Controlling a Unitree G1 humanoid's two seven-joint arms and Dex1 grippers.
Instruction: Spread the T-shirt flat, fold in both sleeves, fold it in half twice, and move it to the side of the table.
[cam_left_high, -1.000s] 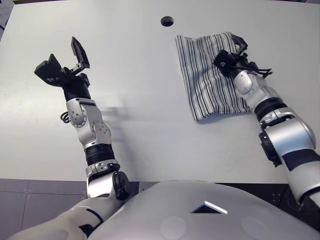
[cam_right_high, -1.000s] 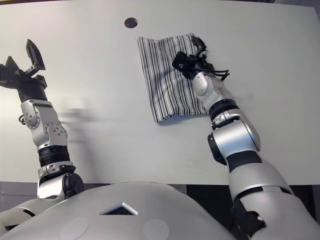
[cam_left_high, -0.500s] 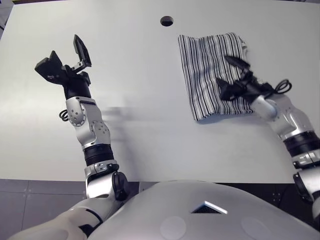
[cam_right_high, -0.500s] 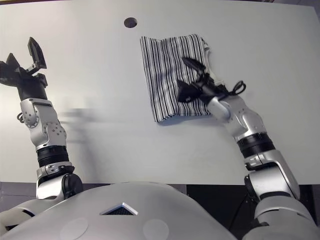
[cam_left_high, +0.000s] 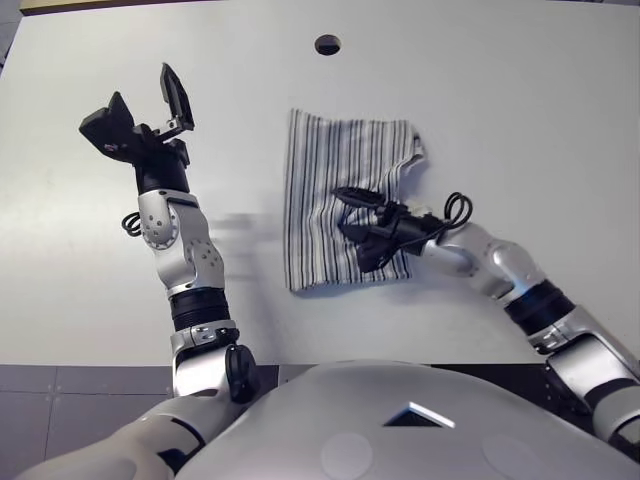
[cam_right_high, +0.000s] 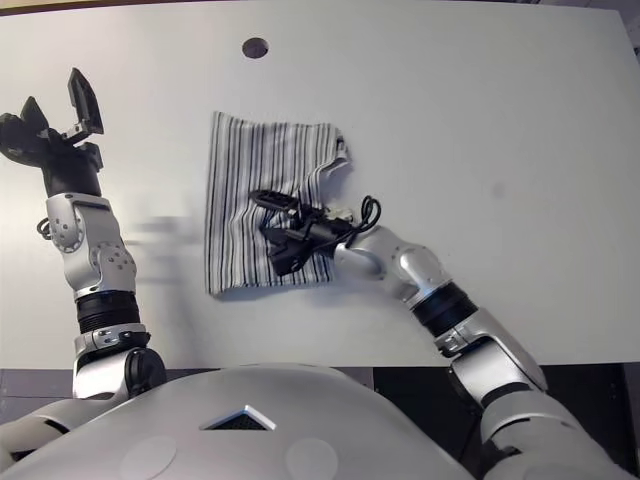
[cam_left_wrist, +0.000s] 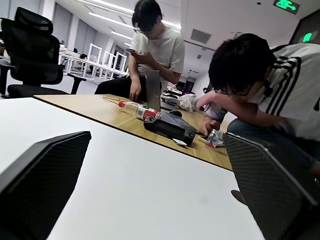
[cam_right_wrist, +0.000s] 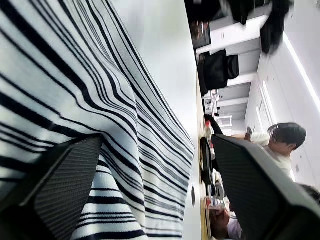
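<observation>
The striped T-shirt (cam_left_high: 325, 180), folded into a small rectangle, lies near the middle of the white table (cam_left_high: 500, 110). My right gripper (cam_left_high: 352, 220) rests on the shirt's near right part, open, with one finger on each side of a raised ridge of cloth (cam_right_wrist: 100, 100). One corner of the shirt (cam_left_high: 412, 152) curls out at the far right. My left gripper (cam_left_high: 142, 98) is open and held up above the table's left side, well apart from the shirt, with nothing between its fingers (cam_left_wrist: 40, 170).
A round hole (cam_left_high: 327, 44) sits in the table at the back, beyond the shirt. The table's near edge (cam_left_high: 100, 362) runs just in front of me. Bare tabletop lies to the right and left of the shirt. People sit at a wooden desk (cam_left_wrist: 125, 120) beyond the table.
The right gripper has swung from the shirt's far right corner to its near part, and the shirt has slid left and nearer with it. The left arm barely moved.
</observation>
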